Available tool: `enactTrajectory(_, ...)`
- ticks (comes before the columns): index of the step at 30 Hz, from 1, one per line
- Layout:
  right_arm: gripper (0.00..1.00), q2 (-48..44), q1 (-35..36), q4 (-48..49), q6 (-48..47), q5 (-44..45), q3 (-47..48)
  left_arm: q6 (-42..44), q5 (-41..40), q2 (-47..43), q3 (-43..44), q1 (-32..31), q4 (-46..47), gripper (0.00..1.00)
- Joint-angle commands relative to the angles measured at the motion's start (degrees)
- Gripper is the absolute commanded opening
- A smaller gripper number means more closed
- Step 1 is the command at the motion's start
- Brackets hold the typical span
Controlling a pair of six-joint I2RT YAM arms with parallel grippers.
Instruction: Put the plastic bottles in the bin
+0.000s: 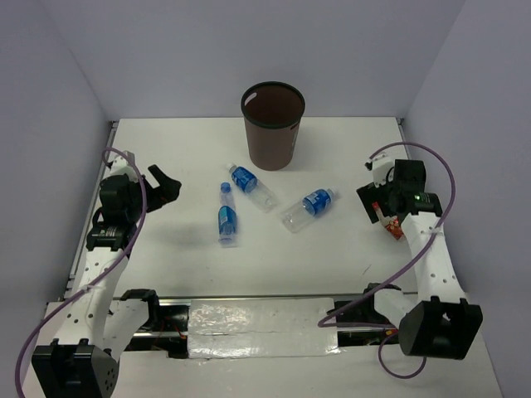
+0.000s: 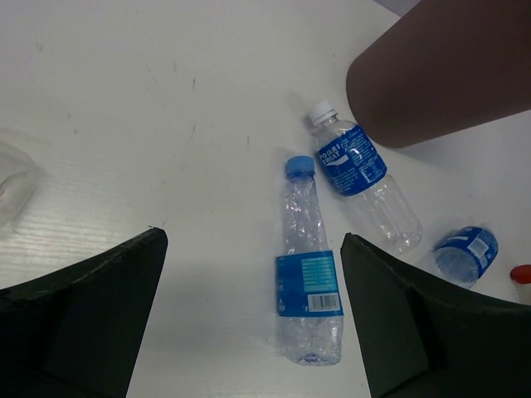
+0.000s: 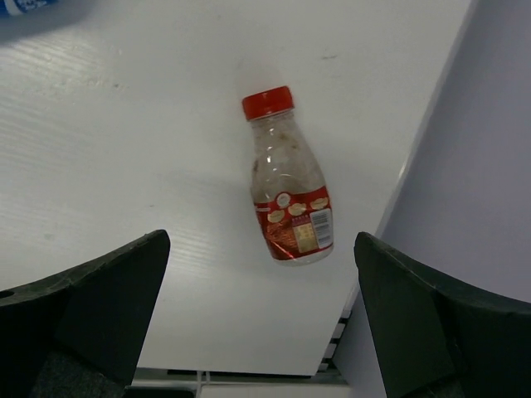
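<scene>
— While the left gripper (image 2: 253,240) hangs with its jaws spread wide, what sits between them?

— Mostly bare table (image 2: 124,99). Nothing is gripped. Just right of centre in the left wrist view lies the blue-capped bottle (image 2: 309,282), flat on its side, cap toward the top of the frame.

— And the other two?

— The white-capped bottle (image 2: 361,178) lies up and to the right of it, slanted. Its cap is near the bin (image 2: 440,75), which fills the upper right corner. The third bottle (image 2: 465,253) shows at the right edge, partly hidden behind the gripper's finger.

— How does it look from above?

— All three bottles lie on the table in the middle of the frame, outside the bin. The bin stands upright just above them, at top centre. The left gripper is at the left, well apart from the nearest bottle.

— What about the right gripper (image 3: 261,240)?

— Its jaws are wide apart too, holding nothing. Below them a red-capped bottle (image 3: 290,199) lies on its side, cap toward the top of the frame, close to the table's right edge and the wall.
</scene>
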Motion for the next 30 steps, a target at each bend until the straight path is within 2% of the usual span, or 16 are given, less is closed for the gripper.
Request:
enactTrajectory(1,1.00,4.9,-0.6,-3.5,-1.5,-4.4,4.5,2.1,0.8,-0.2,1.5,0.1,-2.0,1.00)
enactTrajectory(10,0.99,23.2,-6.2,-2.9,-8.3,-4.9,11.2,-0.9,-1.7,0.5,-0.9,0.0,-2.4,0.99)
enactTrajectory(14,0.93,32.2,-9.1,-5.6,-12.7,-7.3,15.2,-1.9,-0.9,2.9,-0.6,0.0,-1.1,0.99)
enactTrajectory(21,0.89,40.2,-9.6,-7.5,-16.6,-10.9,15.6,-2.6,-0.3,7.4,1.2,0.0,0.4,0.99)
enactTrajectory(24,0.82,43.9,-9.8,-7.4,-16.0,-10.3,16.1,-2.6,-0.2,8.2,2.2,0.0,0.5,0.99)
enactTrajectory(25,0.75,45.7,-9.7,-7.7,-15.3,-9.8,16.6,-2.6,-0.2,8.7,2.2,0.1,0.6,1.00)
enactTrajectory(27,0.66,47.0,-9.7,-8.2,-14.0,-9.2,18.0,-2.9,-0.3,8.9,1.7,0.0,0.8,0.99)
enactTrajectory(30,0.62,46.7,-9.7,-5.5,-13.5,-7.6,16.3,-3.8,-0.4,8.3,0.4,0.1,1.3,0.99)
